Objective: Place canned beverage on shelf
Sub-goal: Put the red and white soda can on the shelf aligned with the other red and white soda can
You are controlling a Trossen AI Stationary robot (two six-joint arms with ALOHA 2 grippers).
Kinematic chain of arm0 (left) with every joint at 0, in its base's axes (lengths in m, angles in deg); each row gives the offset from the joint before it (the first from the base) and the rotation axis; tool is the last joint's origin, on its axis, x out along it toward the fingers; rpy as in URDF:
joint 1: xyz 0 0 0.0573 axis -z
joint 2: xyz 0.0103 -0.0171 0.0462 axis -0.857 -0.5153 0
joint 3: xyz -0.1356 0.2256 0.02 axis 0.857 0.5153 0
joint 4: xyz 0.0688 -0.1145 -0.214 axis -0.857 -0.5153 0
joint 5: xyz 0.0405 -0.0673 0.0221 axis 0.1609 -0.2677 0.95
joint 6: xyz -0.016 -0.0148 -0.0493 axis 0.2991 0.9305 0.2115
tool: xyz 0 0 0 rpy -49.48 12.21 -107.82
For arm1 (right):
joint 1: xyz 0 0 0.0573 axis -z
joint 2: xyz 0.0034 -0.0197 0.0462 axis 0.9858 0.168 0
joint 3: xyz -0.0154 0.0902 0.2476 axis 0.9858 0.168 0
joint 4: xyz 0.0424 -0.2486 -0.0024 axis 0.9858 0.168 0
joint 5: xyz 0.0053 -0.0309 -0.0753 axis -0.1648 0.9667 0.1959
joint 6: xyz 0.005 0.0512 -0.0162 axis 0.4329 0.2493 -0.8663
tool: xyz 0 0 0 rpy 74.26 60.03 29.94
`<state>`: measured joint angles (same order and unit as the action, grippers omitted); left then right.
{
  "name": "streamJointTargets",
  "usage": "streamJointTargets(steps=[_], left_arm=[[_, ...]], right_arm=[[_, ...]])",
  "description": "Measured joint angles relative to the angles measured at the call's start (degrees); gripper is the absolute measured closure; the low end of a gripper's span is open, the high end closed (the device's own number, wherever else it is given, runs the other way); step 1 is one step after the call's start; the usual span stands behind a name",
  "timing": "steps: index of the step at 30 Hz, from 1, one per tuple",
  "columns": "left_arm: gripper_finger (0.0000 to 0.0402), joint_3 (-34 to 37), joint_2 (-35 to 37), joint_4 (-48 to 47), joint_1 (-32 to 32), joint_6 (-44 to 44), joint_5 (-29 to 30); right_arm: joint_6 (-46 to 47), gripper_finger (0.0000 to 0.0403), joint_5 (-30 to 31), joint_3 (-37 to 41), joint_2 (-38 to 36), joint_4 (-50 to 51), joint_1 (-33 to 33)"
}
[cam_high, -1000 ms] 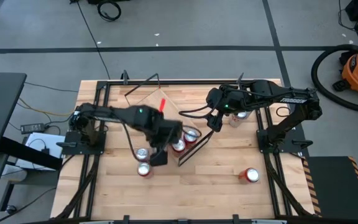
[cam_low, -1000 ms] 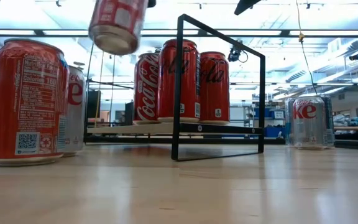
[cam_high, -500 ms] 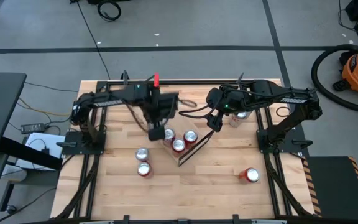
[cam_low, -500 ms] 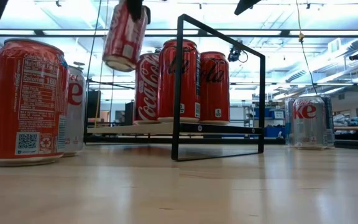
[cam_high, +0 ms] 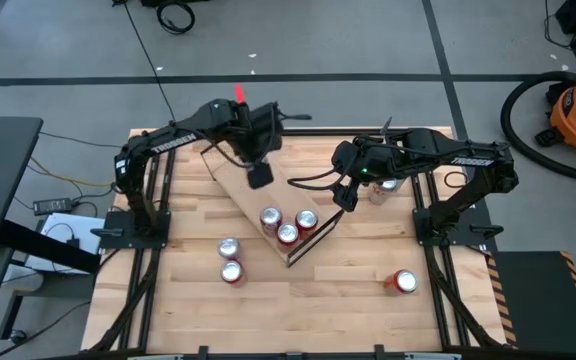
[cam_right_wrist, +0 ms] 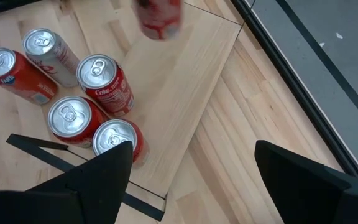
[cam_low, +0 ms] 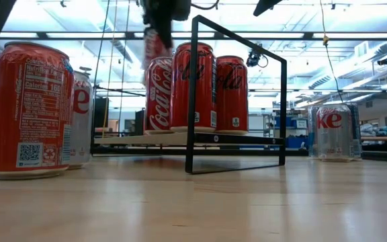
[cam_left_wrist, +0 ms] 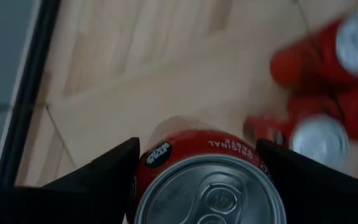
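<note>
A red can (cam_left_wrist: pixel 207 180) hangs in my left gripper (cam_high: pixel 259 176) above the far end of the shelf (cam_high: pixel 236 178), a light-wood plank lying slantwise on the table. The low view shows that can (cam_low: pixel 154 42) blurred, high above the plank (cam_low: pixel 146 139). Three red cans (cam_high: pixel 287 226) stand on their bases on the shelf's near end, beside its black wire frame (cam_low: pixel 193 94). My right gripper (cam_high: pixel 345 197) hovers open to the right of the shelf with nothing between its fingers (cam_right_wrist: pixel 107 177). My left gripper pinches the red can between its two fingers, one on each side of the can's wall (cam_left_wrist: pixel 143 163) close under the top rim. The fingers (cam_left_wrist: pixel 107 171) come from above, pointing steeply down. The can hangs top up, lifted clear of the plank.
Two cans (cam_high: pixel 230 259) stand on the table near the shelf's left side. Another red can (cam_high: pixel 404 282) is at the near right, and a silver one (cam_high: pixel 378 190) stands under my right arm. Bare plank lies between the three cans and the held can (cam_right_wrist: pixel 160 15).
My left gripper has swung with the red can from above the two table cans toward the table's far edge, along the shelf to its far end. The can has stayed lifted and in the hold. My right arm has kept still.
</note>
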<state>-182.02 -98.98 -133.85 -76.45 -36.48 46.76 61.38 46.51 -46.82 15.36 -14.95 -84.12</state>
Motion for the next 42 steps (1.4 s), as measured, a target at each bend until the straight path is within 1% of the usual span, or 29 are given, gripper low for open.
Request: streamJointTargets(steps=[3, 6, 11, 18, 22, 26, 30, 33, 42], left_arm=[[0.0095, 2.7, 0.0, 5.1, -0.8, 1.2, -1.1], [0.0095, 7.0, -0.1, 10.7, -0.6, 3.9, -3.6], [0.0095, 12.2, -0.2, 15.9, 0.9, 7.7, -4.5], [0.0095, 12.5, -1.9, 20.1, 2.9, 14.8, -4.0], [0.0095, 12.5, -2.9, 20.9, 4.1, 18.0, -4.2], [0.0095, 12.5, -3.8, 21.9, 5.3, 20.1, -2.2], [0.0095, 12.5, -4.2, 23.4, 6.6, 20.8, 1.0], [0.0095, 12.5, -5.0, 22.1, 7.2, 20.6, 1.3], [0.0095, 12.7, -7.6, 22.6, 9.0, 20.2, 1.4]], right_arm=[[0.0, 0.0055, 0.1, 0.0, 0.0, 0.0, 0.0], [0.0, 0.0055, 0.1, 0.0, 0.0, -0.2, 0.0], [0.0, 0.0055, 0.1, 0.0, 0.0, -1.0, 0.0], [0.0, 0.0055, 0.0, 0.0, 0.0, -2.3, 0.0], [-0.1, 0.0055, 0.0, 0.0, 0.0, -2.7, 0.2], [0.2, 0.0055, 0.0, 0.0, 0.0, -3.0, 0.2], [0.4, 0.0055, 0.0, 0.0, 0.0, -3.0, 0.2], [0.4, 0.0055, 0.0, 0.0, 0.0, -3.0, 0.2], [0.4, 0.0055, 0.4, 0.0, 0.0, -3.0, 0.2]])
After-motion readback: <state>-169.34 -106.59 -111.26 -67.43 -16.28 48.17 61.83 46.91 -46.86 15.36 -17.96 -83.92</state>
